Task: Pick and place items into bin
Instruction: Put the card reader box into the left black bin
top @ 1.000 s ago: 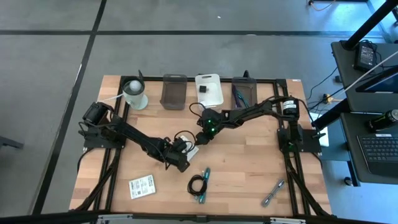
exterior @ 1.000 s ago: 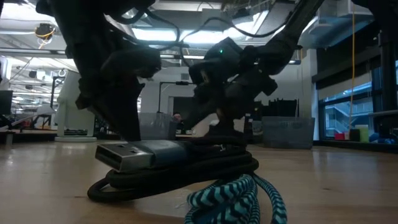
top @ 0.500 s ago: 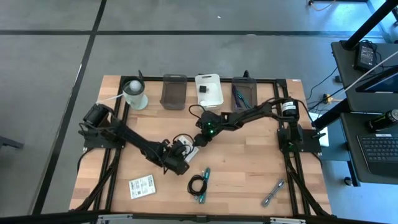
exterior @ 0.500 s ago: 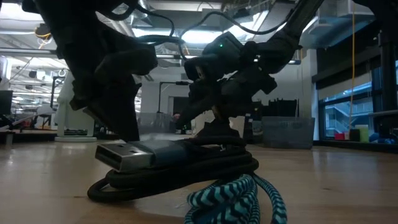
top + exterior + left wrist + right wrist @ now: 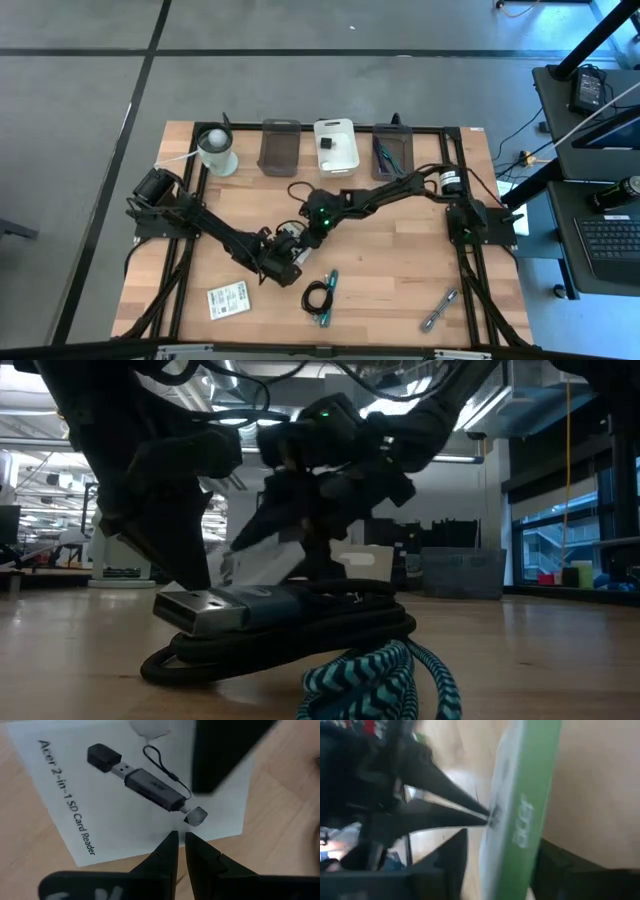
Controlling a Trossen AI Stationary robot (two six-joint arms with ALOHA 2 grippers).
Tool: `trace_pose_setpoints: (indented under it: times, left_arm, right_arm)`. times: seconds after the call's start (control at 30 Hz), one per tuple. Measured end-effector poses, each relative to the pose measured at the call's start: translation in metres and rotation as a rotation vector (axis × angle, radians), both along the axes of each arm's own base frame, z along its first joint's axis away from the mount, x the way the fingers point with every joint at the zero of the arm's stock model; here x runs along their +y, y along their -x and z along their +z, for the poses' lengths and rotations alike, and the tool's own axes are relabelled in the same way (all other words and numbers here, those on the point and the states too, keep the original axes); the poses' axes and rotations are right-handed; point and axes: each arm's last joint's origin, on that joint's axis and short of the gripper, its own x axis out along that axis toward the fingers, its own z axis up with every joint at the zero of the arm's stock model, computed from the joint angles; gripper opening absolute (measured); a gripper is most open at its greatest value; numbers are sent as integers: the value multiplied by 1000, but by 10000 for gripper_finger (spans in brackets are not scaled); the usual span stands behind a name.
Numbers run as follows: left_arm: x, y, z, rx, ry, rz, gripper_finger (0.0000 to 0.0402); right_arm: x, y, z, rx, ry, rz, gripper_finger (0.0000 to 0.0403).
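Observation:
A white packet, printed with an SD card reader and green along one side, is held up near the table's middle. My left gripper is shut on it. My right gripper is open. Its two dark fingers stand on either side of the packet, and I cannot tell whether they touch it. In the low view the packet is tilted between both grippers, its lower edge hidden behind the black coiled cable. My left gripper pinches the packet's edge below the printed picture between its two fingertips, about midway along that edge. The fingers meet the packet's flat faces with only their tips. The packet stands tilted in the hold.
Three bins line the far edge: grey, white and dark. A white cup with a ball stands to their left. A white card, coiled black and teal cables and a silver metal piece lie near the front edge.
My right gripper has moved toward the table's left and near side, up to the packet that my left gripper holds. Its fingers now stand on either side of the packet. The packet shows more clearly in the low view, tilted between the two grippers.

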Motion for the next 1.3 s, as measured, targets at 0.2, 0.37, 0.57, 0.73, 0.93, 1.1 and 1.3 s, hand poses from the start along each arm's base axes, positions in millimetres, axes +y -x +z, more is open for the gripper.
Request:
trace_pose_setpoints:
  times: [0.2, 0.37, 0.57, 0.73, 0.93, 1.1, 1.3]
  left_arm:
    - [-1, 1, -1, 11, -1, -9, 31]
    - [-1, 3, -3, 24, -2, -10, 32]
    - [1, 1, -2, 11, 7, 18, 66]
    - [7, 0, 6, -19, -1, 42, 119]
    - [26, -3, 32, -76, -30, 19, 140]
    - [49, -3, 59, -126, -70, -19, 131]
    - [72, 3, 89, -198, -100, -28, 125]
  right_arm:
    - [3, -12, 5, 20, 50, 29, 42]
    - [-2, -12, 9, 26, 70, 26, 42]
    - [-4, -11, 10, 29, 70, 42, 42]
    - [-14, -4, 16, 73, 78, 57, 42]
    - [-32, 12, 44, 86, 184, 101, 42]
    - [-44, 37, 66, 166, 339, 139, 46]
    - [-58, 75, 94, 122, 387, 123, 45]
